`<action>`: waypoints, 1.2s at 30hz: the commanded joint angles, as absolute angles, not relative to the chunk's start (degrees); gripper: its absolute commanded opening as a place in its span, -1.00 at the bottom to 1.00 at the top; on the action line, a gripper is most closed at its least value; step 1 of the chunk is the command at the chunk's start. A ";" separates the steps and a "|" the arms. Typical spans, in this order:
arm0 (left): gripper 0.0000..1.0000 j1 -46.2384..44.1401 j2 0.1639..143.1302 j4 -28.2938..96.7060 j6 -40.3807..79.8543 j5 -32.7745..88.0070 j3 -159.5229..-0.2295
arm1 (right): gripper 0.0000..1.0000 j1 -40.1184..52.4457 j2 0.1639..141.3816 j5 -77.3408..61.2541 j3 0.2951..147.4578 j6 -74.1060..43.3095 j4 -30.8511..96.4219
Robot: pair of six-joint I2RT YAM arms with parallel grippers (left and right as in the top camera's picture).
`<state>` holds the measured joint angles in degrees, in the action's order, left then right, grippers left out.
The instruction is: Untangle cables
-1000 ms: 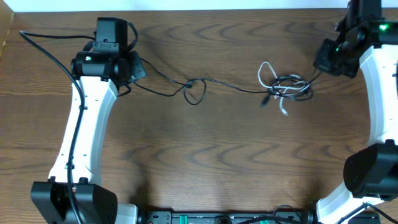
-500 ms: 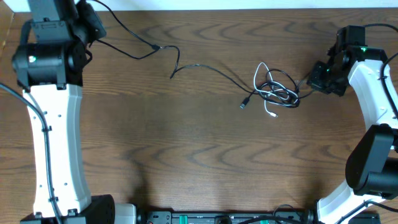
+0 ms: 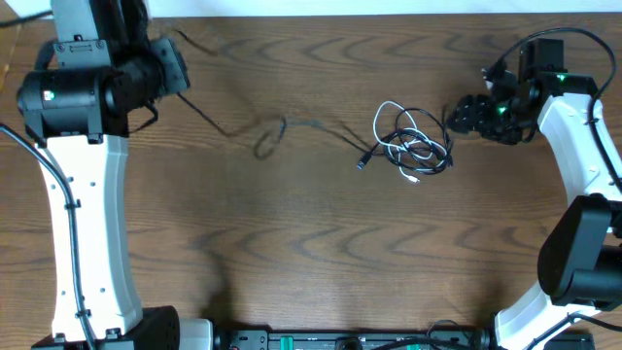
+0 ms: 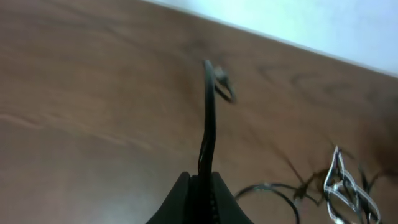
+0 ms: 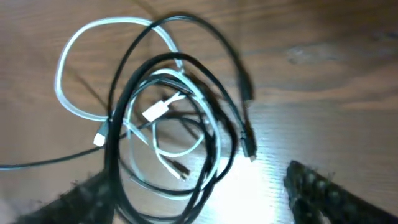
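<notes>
Overhead, untangling is looking barely begun: the long thin black cord (image 3: pixel 311 122) is running left-right across the brown wooden bench (image 3: pixel 292 243), tangling at its right end with the short thin white cord (image 3: pixel 400 146) (loops interlocked). Left wrist: the left claw (image 4: pixel 200 190) is pinching the black cord tight. Right wrist: the right claw (image 5: pixel 199 186) is gaping wide beside both cords, gripping nothing.

You have two cables, one black cable (image 5: pixel 114 143) and one white cable (image 5: pixel 60 78), plus two robot arms, left arm (image 3: pixel 83 194) and right arm (image 3: pixel 583 165), on one wooden table (image 3: pixel 311 253).
</notes>
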<state>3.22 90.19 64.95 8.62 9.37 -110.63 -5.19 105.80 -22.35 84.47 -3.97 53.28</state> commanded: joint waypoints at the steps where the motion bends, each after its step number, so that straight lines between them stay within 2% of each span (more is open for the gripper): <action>1: -0.85 3.42 90.04 65.91 4.64 13.63 -106.17 | 0.71 -4.84 106.06 -27.53 84.99 0.71 53.91; 11: -0.66 2.02 90.35 64.95 0.91 16.51 -94.56 | 0.74 -4.01 106.06 -27.38 93.14 3.51 61.14; 15: -0.26 -0.40 90.35 64.20 -2.28 16.47 -91.88 | 0.78 -4.01 106.06 -27.40 94.35 3.18 61.10; 19: -0.06 -1.93 90.37 62.37 -2.57 15.86 -89.78 | 0.78 -3.88 106.06 -27.62 94.35 2.85 61.32; 24: -0.04 -3.25 91.11 62.06 -2.57 16.23 -89.23 | 0.78 -2.33 106.06 -27.49 94.35 3.07 61.49; 36: -0.04 -16.71 103.42 56.60 -2.83 18.87 -89.08 | 0.75 0.95 106.08 -25.41 94.35 3.27 60.45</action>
<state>-13.37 99.70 57.82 -1.56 17.74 -89.43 0.58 105.84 -25.82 93.30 2.39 60.29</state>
